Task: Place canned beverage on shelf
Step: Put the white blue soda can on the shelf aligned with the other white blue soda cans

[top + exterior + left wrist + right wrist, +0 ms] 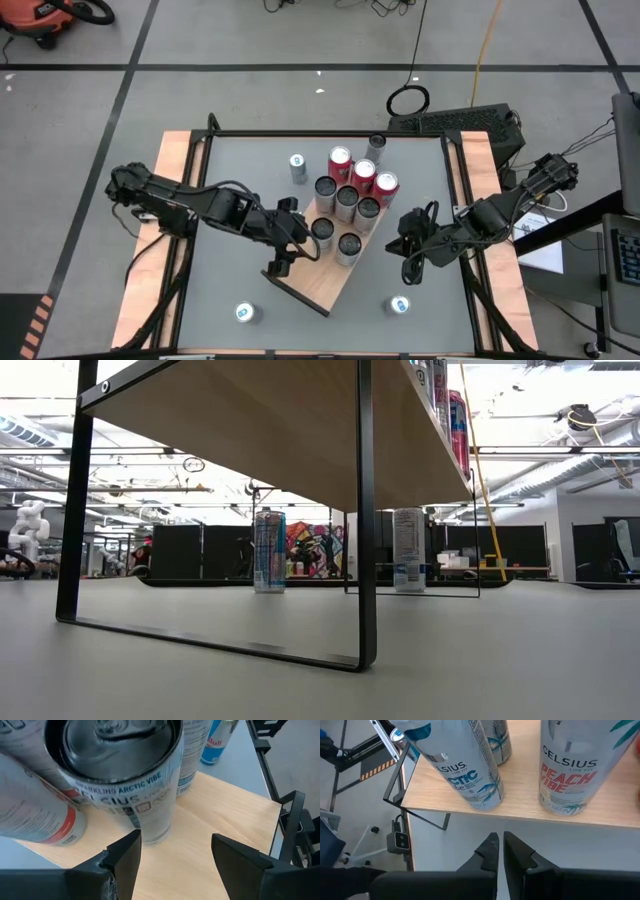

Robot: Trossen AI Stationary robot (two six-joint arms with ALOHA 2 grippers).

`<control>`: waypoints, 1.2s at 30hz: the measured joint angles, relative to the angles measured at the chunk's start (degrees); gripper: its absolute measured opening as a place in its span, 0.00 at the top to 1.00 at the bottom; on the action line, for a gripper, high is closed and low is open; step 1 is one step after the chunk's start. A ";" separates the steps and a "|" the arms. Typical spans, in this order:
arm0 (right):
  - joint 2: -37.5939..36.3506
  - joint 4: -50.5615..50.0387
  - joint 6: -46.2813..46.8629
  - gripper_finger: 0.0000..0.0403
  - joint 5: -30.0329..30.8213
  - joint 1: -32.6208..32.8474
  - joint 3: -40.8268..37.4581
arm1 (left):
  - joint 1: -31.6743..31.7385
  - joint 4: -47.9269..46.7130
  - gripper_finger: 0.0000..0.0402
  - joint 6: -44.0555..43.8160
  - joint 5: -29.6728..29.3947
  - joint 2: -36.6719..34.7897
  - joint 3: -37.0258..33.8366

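The shelf (322, 285) is a light-brown wooden board on a black frame (366, 560), set slantwise on the grey table. Several cans stand on it, red ones (340, 160) at the far end. My left gripper (283, 262) hangs open at the shelf's near left side. Its fingers (125, 857) stand just short of a white and blue can (125, 785) that rests upright on the board. Nothing lies between the fingers. My right gripper (408, 258) is shut, with nothing in it, over the table to the right of the shelf.
Loose cans stand on the table: one at far left (297, 168), one at near left (246, 313), one at near right (400, 305). Another can (376, 147) stands by the shelf's far end. The right wrist view shows two white cans (570, 775) near the shelf's edge.
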 joint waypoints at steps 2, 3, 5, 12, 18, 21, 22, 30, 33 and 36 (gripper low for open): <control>0.00 0.00 1.12 1.00 0.02 0.00 0.00 | 0.00 1.00 0.40 0.37 0.74 0.00 0.00; 0.00 -0.01 1.72 1.00 0.02 0.00 0.00 | -0.04 1.90 0.40 0.46 1.40 0.00 0.00; 0.00 -0.01 3.26 1.00 0.02 0.00 0.00 | -0.05 3.09 0.40 0.38 1.97 -0.01 0.00; 0.00 0.00 8.69 1.00 0.02 0.00 0.00 | -0.04 2.78 0.40 0.58 4.10 -0.07 0.00; 0.00 0.02 12.82 1.00 0.07 0.00 0.00 | -0.04 -1.43 0.40 0.52 4.16 -0.39 -0.02; 0.00 0.08 16.67 1.00 0.09 0.00 0.00 | -0.04 -3.12 0.40 0.01 4.18 -1.68 -0.04; 0.02 0.22 18.21 1.00 0.09 0.00 0.00 | -0.11 -3.42 0.40 0.02 4.18 -2.36 -0.04; 0.04 -1.77 20.42 1.00 4.33 -0.94 7.31 | -0.08 -3.57 0.40 -0.01 -0.63 -8.03 -0.04; 0.04 -6.02 19.00 1.00 9.58 -2.52 13.18 | 0.11 -3.52 0.40 0.01 -3.43 -10.01 -0.04; -0.04 -10.38 16.42 1.00 14.41 -5.55 19.00 | 1.04 -3.52 0.40 0.07 -5.11 -11.35 -0.04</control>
